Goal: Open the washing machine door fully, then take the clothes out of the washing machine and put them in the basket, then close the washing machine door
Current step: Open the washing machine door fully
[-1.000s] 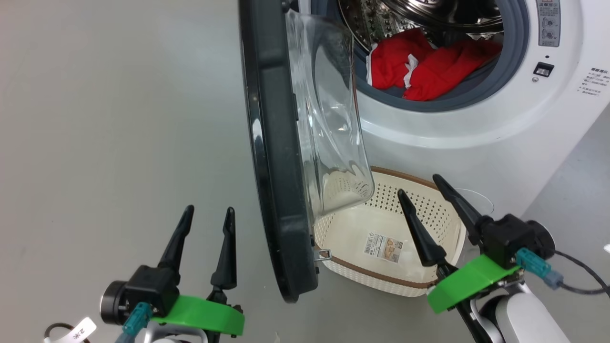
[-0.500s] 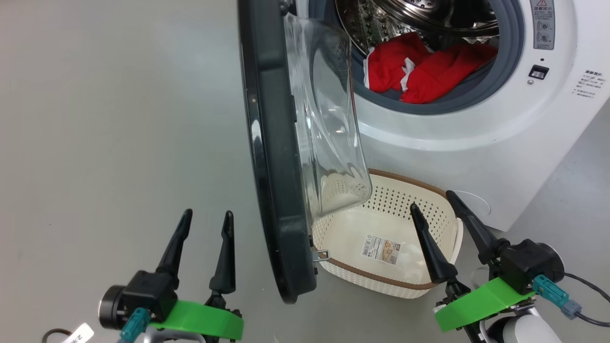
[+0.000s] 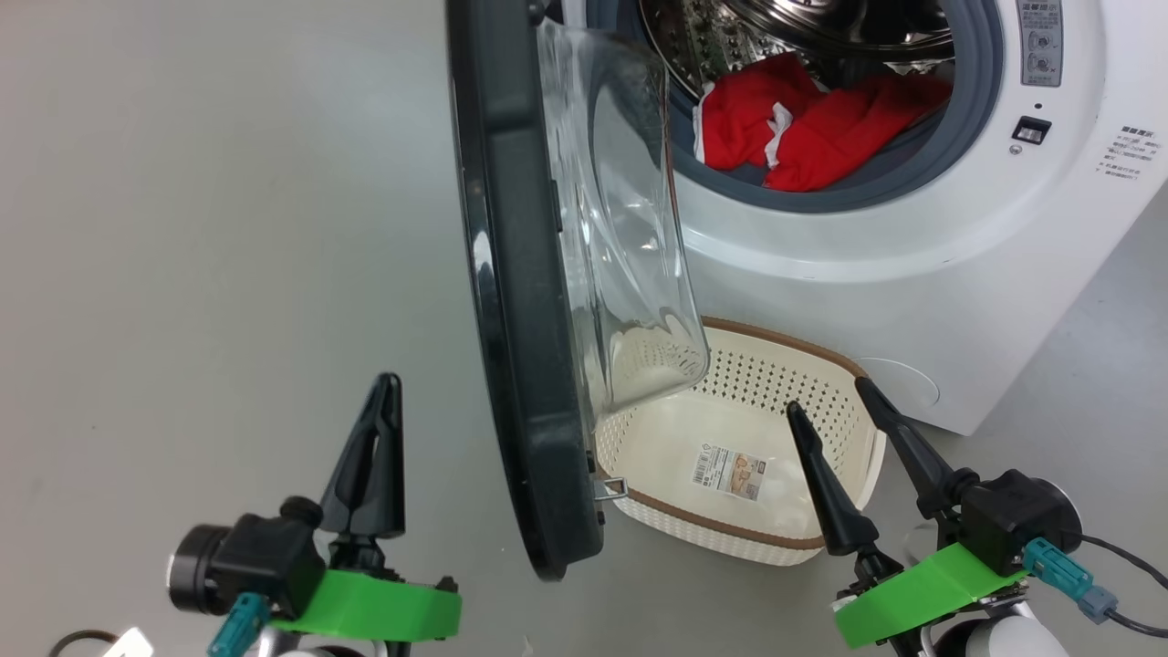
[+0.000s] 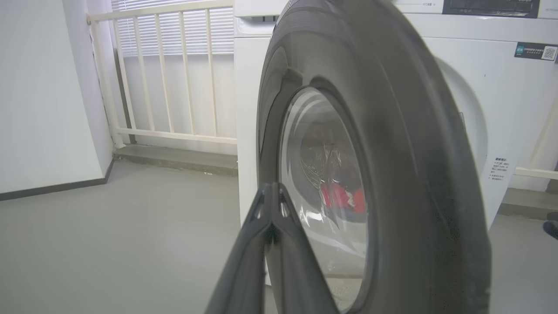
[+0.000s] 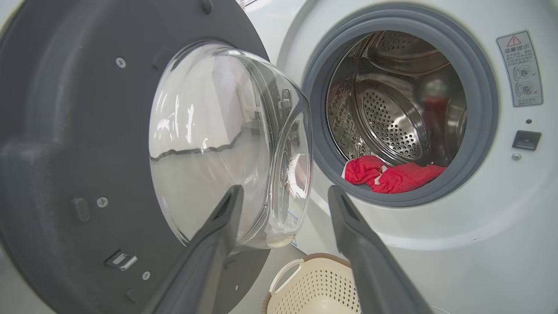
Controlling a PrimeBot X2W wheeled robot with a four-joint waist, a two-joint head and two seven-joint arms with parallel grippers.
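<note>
The washing machine door (image 3: 511, 319) stands ajar, edge-on to the head view, its glass bowl bulging toward the washing machine (image 3: 912, 274). The red clothes (image 3: 803, 128) lie at the drum's front lip. The basket (image 3: 849, 392) sits on the floor below the opening, holding just a paper label. My left gripper (image 3: 388, 383) is shut on nothing, left of the door and clear of it. In the left wrist view its fingertips (image 4: 272, 192) meet in front of the door (image 4: 392, 131). My right gripper (image 3: 829, 398) is open above the basket's near right side, facing the door (image 5: 65, 131) and clothes (image 5: 392, 174).
Bare grey floor spreads left of the door. A white railing (image 4: 174, 69) and a wall stand beyond the machine's left side. The door's metal latch (image 3: 613, 488) sticks out near the basket rim. A cable (image 3: 1131, 557) trails from my right wrist.
My left gripper has shut; its two fingers were spread and now meet. The right gripper has sunk a little lower in the head view and stays open.
</note>
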